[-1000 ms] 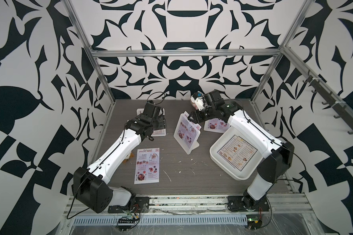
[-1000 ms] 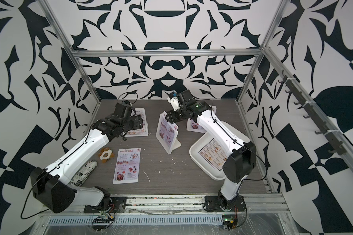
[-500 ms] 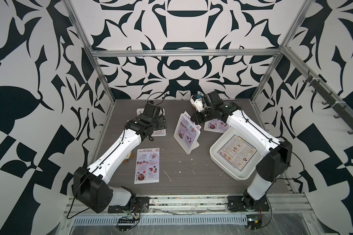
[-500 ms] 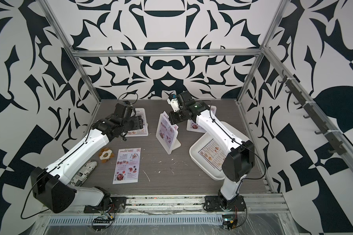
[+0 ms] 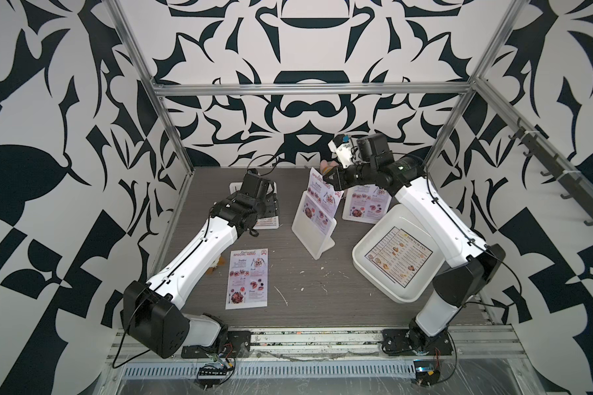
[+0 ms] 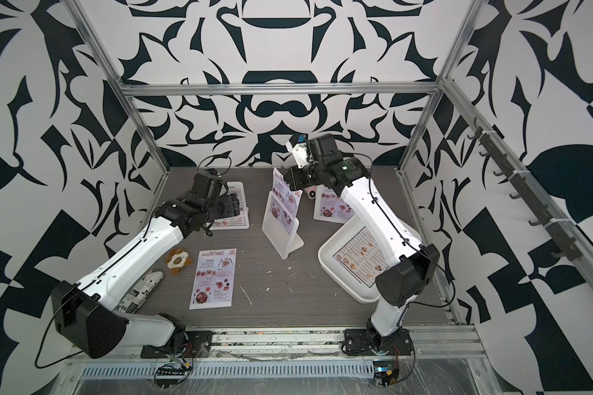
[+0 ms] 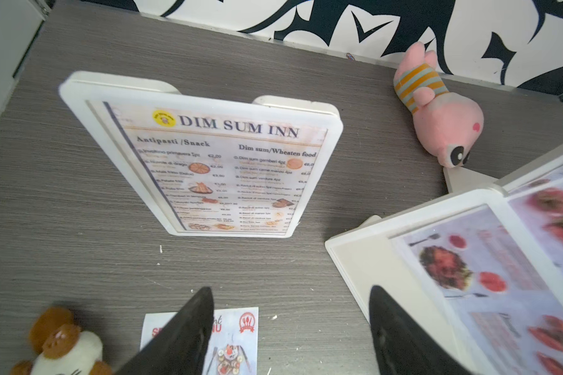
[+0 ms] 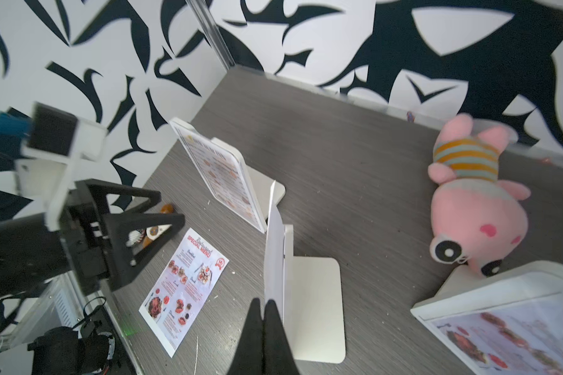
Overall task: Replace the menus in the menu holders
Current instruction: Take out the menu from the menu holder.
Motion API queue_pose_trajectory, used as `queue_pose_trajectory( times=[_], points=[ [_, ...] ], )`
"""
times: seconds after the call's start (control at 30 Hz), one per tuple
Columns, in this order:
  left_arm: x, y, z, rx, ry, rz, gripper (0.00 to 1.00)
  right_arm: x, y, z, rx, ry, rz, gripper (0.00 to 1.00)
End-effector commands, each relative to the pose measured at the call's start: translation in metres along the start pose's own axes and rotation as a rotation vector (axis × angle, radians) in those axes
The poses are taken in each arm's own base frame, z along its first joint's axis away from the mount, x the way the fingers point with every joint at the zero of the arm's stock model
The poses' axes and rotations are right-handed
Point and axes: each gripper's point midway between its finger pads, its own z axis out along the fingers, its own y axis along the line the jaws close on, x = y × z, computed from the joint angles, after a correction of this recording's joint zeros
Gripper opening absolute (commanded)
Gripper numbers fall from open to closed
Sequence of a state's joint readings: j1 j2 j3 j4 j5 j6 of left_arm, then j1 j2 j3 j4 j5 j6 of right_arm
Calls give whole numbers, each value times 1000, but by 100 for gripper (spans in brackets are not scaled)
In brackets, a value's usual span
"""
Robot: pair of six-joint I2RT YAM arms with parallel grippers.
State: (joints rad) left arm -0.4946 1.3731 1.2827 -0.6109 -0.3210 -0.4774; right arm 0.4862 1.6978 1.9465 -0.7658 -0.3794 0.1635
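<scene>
Right claw (image 8: 267, 306): jaws pressed flat together on the upper edge of a pink-lavender paper menu sheet with food photos (image 5: 323, 191). The sheet stands tilted, its lower part inside the white plastic upright menu holder (image 5: 310, 236) at the middle of the grey wood-grain bench (image 5: 322, 294), its upper part jutting above the frame; in the right wrist view the sheet shows edge-on and meets the closed fingertips.

Left claw (image 7: 290, 292): jaws wide apart, nothing between them. It hovers near the front of a second white plastic holder (image 7: 70, 94) by the back left corner of the bench, clear of it; that holder carries a white, black-bordered "DIM SUM INN" sheet (image 7: 228, 172).

A loose pink-lavender "SPECIAL MENU" sheet (image 5: 249, 278) lies flat towards the front left; a large white rounded-square tray (image 5: 362, 263) by the right edge holds another "DIM SUM INN" sheet (image 5: 399, 254).
</scene>
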Motion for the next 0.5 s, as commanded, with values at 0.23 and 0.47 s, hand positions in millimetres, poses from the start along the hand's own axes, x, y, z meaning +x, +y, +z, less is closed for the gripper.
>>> queue_pose_trajectory(
  times=[0.23, 0.47],
  points=[
    [-54, 61, -25, -123, -132, -134, 81, -47, 120, -43, -346, -156, -113, 0],
    [-72, 95, -49, -188, -182, -190, 81, 10, 213, 4, -613, -4, -112, 0]
  ],
)
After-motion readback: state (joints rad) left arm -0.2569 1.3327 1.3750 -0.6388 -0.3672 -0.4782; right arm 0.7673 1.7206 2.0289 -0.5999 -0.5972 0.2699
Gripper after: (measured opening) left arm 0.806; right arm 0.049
